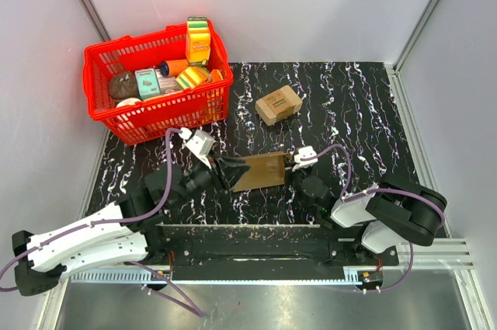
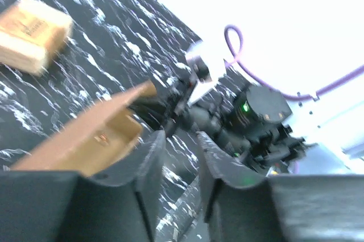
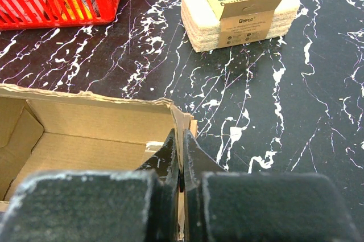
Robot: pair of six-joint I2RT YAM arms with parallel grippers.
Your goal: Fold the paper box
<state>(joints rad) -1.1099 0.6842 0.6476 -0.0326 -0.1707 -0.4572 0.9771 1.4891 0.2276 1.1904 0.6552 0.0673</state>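
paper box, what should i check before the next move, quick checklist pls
1. Right fingers clamped on the paper box end wall: ok.
2. Left fingers gripping the box: not ok. The gap between them holds nothing and the box lies beside them.
3. Box closed up: not ok. Its inside is open to the right wrist view.
4. Printed pack and red basket apart from the box: ok.
5. Box bottom flat on the table: cannot tell.
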